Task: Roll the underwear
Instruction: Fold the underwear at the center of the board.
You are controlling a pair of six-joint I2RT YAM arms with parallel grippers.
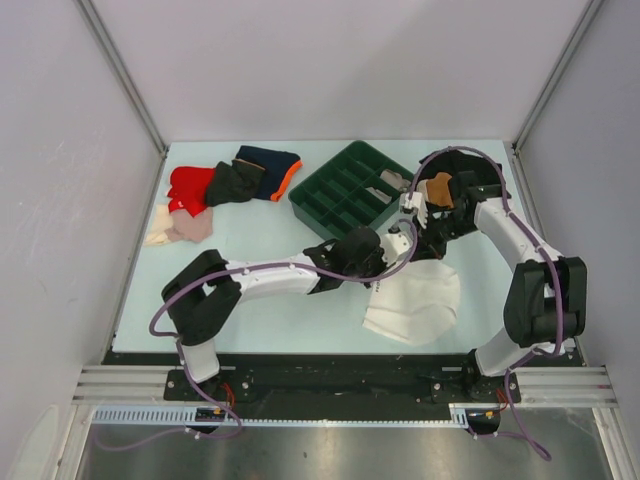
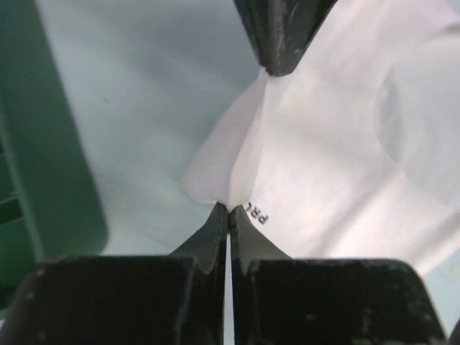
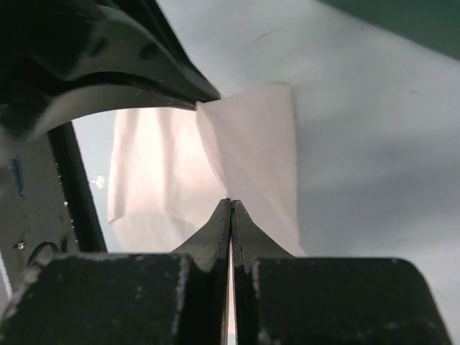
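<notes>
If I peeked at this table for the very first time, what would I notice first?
Probably the two robot arms meeting in the middle, the left tool and right tool both pinched shut on the far edge of the white underwear lying near the front. Next, the green tray with its many little compartments at the back. Then the bright pile of clothes, red, black, navy and orange, at the back left.

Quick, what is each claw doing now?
Left claw: closed on the underwear.
Right claw: closed on the underwear.
</notes>
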